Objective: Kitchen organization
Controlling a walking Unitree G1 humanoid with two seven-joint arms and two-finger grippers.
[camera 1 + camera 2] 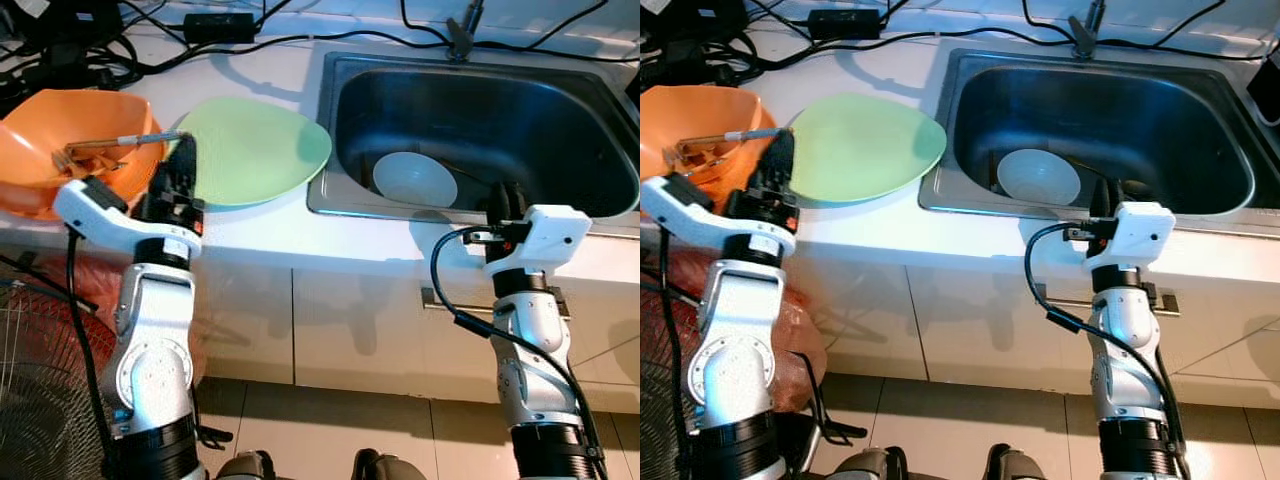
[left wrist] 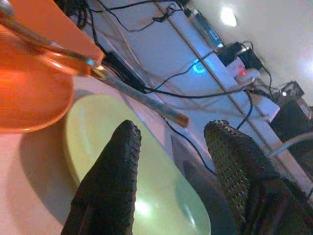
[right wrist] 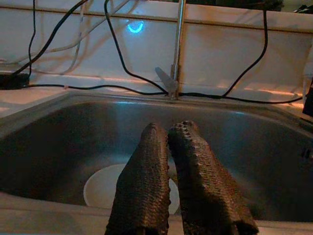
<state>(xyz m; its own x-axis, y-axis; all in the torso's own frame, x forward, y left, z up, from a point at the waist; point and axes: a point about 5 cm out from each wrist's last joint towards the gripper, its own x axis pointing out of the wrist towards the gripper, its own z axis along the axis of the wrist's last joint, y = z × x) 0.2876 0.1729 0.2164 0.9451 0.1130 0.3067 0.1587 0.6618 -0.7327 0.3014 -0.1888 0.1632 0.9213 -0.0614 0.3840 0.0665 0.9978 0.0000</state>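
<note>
A pale green plate (image 1: pixel 255 150) lies on the white counter between an orange bowl (image 1: pixel 60 150) and the steel sink (image 1: pixel 328 195). Utensils (image 1: pixel 112 145) rest in the orange bowl, one thin handle sticking out toward the plate. A white bowl (image 1: pixel 415 180) sits upright on the sink floor. My left gripper (image 1: pixel 184 158) is open at the plate's near-left rim, and its fingers (image 2: pixel 117 161) hover above the plate (image 2: pixel 156 196) edge without touching. My right gripper (image 1: pixel 508 196) is shut on nothing at the sink's front rim, pointing over the sink toward the back wall.
Black cables and a power adapter (image 1: pixel 218 26) run along the back of the counter. The faucet (image 3: pixel 177 46) rises behind the sink. A wire fan guard (image 1: pixel 40 380) and something red stand on the floor at lower left. A cabinet handle (image 1: pixel 445 300) is below the sink.
</note>
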